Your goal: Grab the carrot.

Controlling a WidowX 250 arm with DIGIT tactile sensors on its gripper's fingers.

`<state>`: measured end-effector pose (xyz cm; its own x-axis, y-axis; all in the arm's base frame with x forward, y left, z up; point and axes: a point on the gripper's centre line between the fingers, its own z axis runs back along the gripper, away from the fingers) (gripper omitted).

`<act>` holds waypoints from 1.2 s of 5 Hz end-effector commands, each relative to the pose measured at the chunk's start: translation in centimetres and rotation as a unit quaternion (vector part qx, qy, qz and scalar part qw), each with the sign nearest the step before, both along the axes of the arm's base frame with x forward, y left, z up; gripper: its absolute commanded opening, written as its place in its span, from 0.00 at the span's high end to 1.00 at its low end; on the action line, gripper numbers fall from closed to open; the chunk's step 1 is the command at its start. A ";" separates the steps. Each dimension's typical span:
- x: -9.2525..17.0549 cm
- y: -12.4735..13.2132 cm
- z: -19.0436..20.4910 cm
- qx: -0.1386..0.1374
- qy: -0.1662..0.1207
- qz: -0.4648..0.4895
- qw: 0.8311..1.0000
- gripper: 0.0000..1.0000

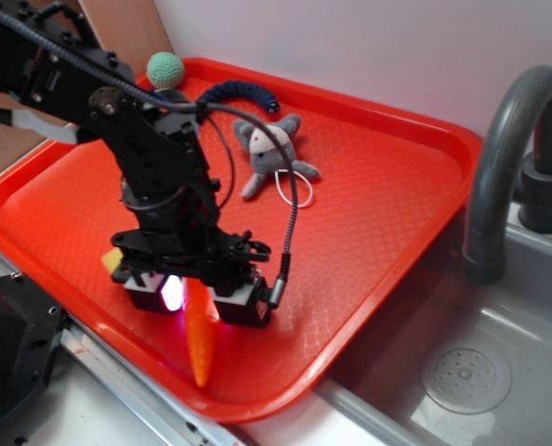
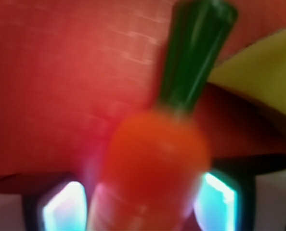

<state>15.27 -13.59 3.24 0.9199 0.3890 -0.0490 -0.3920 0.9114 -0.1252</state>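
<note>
Carrot: right under the wrist camera, the orange carrot (image 2: 155, 163) fills the view, blurred, its green stem (image 2: 197, 53) pointing away; from outside, its tapered tip (image 1: 200, 348) pokes out below the tool toward the tray's near edge.
Gripper: down low on the tray, the gripper (image 1: 196, 295) has one finger on each side of the carrot, glowing pads (image 2: 61, 211) close against both flanks; it looks pinched on the carrot, though the blur hides the exact contact.
Sponge: a yellow wedge (image 2: 263, 77) lies just beside the stem in the wrist view; outside, only a yellow corner (image 1: 113, 261) peeks from behind the black wrist.
Tray: red, textured, raised rim (image 1: 285, 395), carrying everything here.
Arm: black links (image 1: 155, 158) reach in from the upper left, cable looping down the side.
Plush toy: a grey stuffed animal (image 1: 271, 153) lies mid-tray, well apart from the gripper.
Far corner: a dark blue knitted piece (image 1: 239, 93) and a teal ball (image 1: 165, 69) sit near the back rim.
Sink: grey basin with drain (image 1: 466, 372) and curved faucet (image 1: 504, 158) to the right of the tray.
</note>
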 end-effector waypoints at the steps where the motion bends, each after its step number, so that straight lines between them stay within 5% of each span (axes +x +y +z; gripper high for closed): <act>1: 1.4 2.2 5.7 0.031 -0.040 -0.012 0.999 1.00; 3: 3.1 6.5 12.9 -0.020 -0.007 -0.116 0.993 1.00; 4: 3.5 7.5 15.3 -0.039 -0.007 -0.239 0.970 1.00; 6: 3.1 6.8 15.5 0.005 -0.053 -0.287 0.957 1.00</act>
